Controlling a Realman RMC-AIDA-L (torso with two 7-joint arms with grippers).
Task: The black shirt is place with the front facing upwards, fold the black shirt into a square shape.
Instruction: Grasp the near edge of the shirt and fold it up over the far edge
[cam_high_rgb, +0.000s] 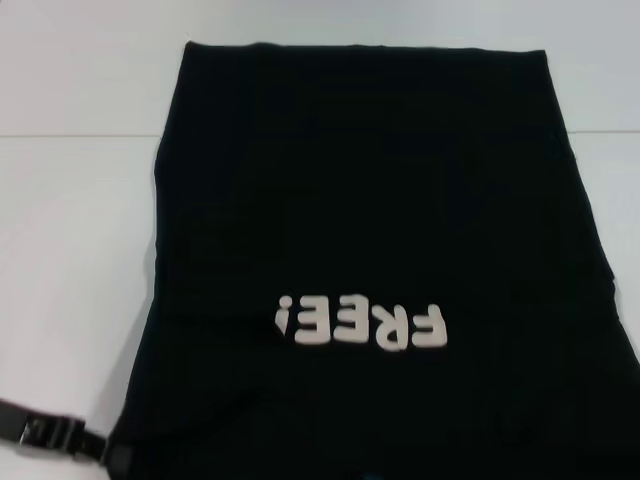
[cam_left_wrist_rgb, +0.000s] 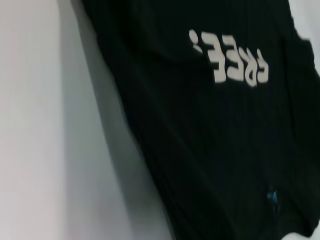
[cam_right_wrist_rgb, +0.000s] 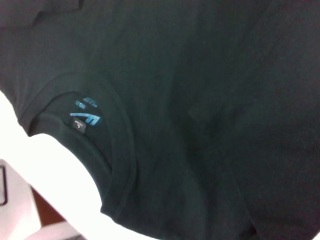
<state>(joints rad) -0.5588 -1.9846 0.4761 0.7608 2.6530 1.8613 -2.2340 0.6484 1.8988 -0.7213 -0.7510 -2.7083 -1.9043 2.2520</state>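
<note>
The black shirt (cam_high_rgb: 380, 230) lies flat on the white counter (cam_high_rgb: 70, 240), front up, its cream "FREE!" lettering (cam_high_rgb: 362, 324) upside down from the head camera because the collar end is nearest the robot. Its sides already run as long straight edges but a sleeve shows at the right, so it looks spread out wide, probably ready for a lengthwise fold towards a square. The right wrist view looks down on the neckline and blue neck label (cam_right_wrist_rgb: 85, 117), suggesting that arm is over the collar. The left gripper (cam_high_rgb: 55, 436) sits at the near left shirt edge; whether either gripper is spread or pinching fabric I cannot tell.
</note>
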